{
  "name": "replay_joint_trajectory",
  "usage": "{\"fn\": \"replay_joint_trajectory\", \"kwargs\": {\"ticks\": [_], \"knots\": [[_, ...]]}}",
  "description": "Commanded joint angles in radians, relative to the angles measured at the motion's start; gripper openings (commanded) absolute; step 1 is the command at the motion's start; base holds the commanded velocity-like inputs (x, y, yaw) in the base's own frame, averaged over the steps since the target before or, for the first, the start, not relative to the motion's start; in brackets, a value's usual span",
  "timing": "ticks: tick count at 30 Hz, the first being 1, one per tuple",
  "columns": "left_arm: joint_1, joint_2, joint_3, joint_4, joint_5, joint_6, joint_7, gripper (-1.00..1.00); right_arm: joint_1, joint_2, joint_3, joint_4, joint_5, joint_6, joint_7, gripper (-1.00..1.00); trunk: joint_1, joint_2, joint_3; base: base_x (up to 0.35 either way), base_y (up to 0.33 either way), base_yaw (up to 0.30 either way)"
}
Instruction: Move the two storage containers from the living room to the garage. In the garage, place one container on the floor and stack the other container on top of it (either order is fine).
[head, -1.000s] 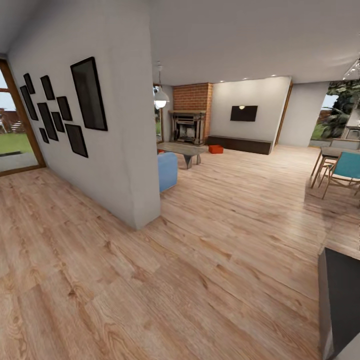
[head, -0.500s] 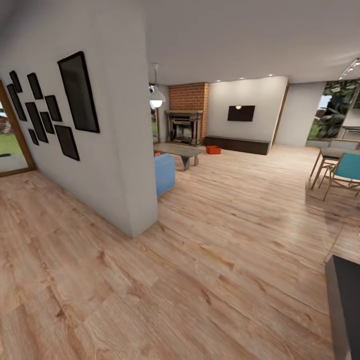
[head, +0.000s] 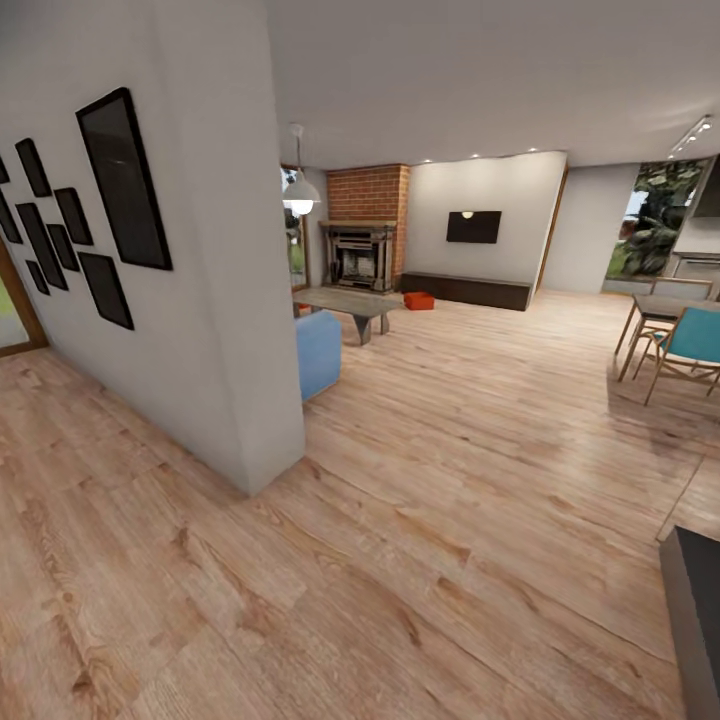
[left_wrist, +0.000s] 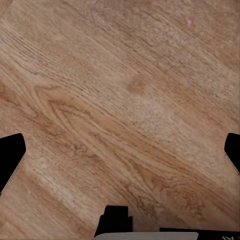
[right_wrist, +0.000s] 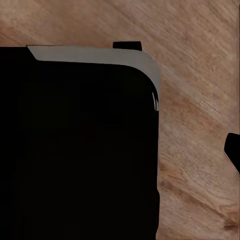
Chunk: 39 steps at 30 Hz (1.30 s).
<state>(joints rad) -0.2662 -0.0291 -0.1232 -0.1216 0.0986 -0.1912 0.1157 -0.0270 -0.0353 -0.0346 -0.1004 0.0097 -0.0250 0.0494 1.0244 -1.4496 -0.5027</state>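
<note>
Far off in the living room, one orange-red storage container (head: 418, 300) sits on the light wood floor in front of a low dark bench. A small orange-red sliver (head: 300, 309) shows behind the blue sofa (head: 318, 352); I cannot tell what it is. In the left wrist view my left gripper (left_wrist: 120, 155) is open over bare planks, its dark fingertips (left_wrist: 10, 160) at the picture's edges. In the right wrist view my right gripper (right_wrist: 120, 155) looks open, with one fingertip (right_wrist: 233, 152) showing beside a black robot body panel (right_wrist: 75, 150). Neither gripper holds anything.
A white partition wall (head: 220, 300) hung with black frames stands close on the left. Beyond it are a coffee table (head: 345, 300) and a brick fireplace (head: 362, 255). A teal chair (head: 692, 345) and dining table stand at the right, and a dark edge (head: 700, 610) at the lower right.
The whole head view has shifted: the partition wall and frames slid leftward and grew nearer, and the glass door at the far left slid mostly out of view. Nothing in the room itself moved.
</note>
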Motion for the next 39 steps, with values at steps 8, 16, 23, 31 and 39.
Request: {"fn": "replay_joint_trajectory", "kwargs": {"ticks": [8, 16, 23, 31, 39], "knots": [[-0.001, 0.0, -0.009, 0.001, 0.01, -0.004, 0.004, 1.0, -0.001, -0.001, -0.004, 0.001, 0.001, -0.003, 0.004, 1.0, 0.001, 0.0, -0.001, 0.342, -0.043, -0.129], [-0.001, 0.0, -0.009, 0.001, 0.01, -0.004, 0.004, 1.0, 0.0, 0.0, -0.005, 0.001, 0.001, -0.003, 0.004, 1.0, 0.001, 0.0, 0.0, 0.342, -0.084, -0.035], [-0.001, 0.0, -0.009, 0.002, 0.01, -0.004, 0.004, 1.0, -0.001, -0.001, -0.006, 0.001, 0.0, -0.003, 0.004, 1.0, 0.001, 0.0, 0.008, 0.323, -0.134, -0.06], [-0.001, 0.0, -0.009, 0.002, 0.01, -0.004, 0.004, 1.0, -0.001, -0.001, -0.009, 0.001, -0.004, -0.003, 0.004, 1.0, 0.001, 0.0, 0.011, 0.307, -0.166, -0.008], [-0.001, 0.0, -0.009, 0.001, 0.01, -0.004, 0.004, 1.0, -0.001, -0.002, -0.008, 0.001, -0.003, -0.003, 0.004, 1.0, 0.001, 0.0, 0.011, 0.303, -0.17, -0.001]]}}
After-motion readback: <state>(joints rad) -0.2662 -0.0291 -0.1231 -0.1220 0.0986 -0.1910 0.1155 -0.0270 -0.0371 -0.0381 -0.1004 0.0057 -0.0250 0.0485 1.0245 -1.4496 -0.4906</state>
